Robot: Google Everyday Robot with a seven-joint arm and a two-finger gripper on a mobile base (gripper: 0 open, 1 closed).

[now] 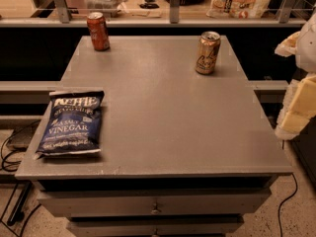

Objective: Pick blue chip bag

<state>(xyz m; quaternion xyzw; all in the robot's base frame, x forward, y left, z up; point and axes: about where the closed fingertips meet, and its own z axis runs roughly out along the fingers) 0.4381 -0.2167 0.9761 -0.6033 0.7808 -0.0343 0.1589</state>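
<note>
As you look across it, op., the grey flat-topped metal table takes up most of the view, w/ grey drawers under its front edge.

Item 1: dark navy-blue crinkly rectangular chip bag lies flat at the table's near-left corner, white lettering facing up. Its left side runs along the table edge. Nothing is touching it.

Item 2: your cream-and-white gripper is at the right edge of view, beside the table's right side and well apart from the bag. It is partly cut off by the frame, but it is fully open.

Item 3: tan-gold cylindrical metal soda can, upright, far-right part of the tabletop.

Item 4: red cylindrical metal soda can, upright, far-left corner. Both cans are well apart from the bag.
</note>
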